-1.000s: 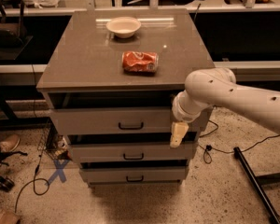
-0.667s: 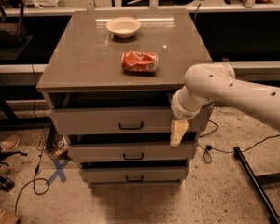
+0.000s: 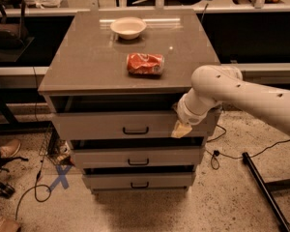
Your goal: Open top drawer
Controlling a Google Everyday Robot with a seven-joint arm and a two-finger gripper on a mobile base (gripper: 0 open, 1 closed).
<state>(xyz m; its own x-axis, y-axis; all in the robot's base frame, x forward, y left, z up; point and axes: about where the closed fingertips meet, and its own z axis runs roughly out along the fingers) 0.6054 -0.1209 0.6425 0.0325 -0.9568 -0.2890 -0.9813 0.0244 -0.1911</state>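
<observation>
The top drawer (image 3: 111, 124) is the widest of three grey drawers in the cabinet, with a small dark bar handle (image 3: 135, 130) at its centre. Its front stands a little forward of the cabinet body, with a dark gap under the tabletop. My gripper (image 3: 181, 128) hangs from the white arm (image 3: 232, 93) against the right end of the top drawer's front, well right of the handle. Only its tan tip shows.
Two narrower drawers (image 3: 135, 157) (image 3: 137, 180) sit below. On the cabinet top (image 3: 87, 62) lie a crushed red can (image 3: 145, 64) and a white bowl (image 3: 128, 27). Cables (image 3: 38, 187) and a blue X mark (image 3: 60, 177) lie on the floor at left, and a black stand leg (image 3: 263, 187) at right.
My gripper has partly closed at the right end of the top drawer's front. The drawer itself has not visibly moved.
</observation>
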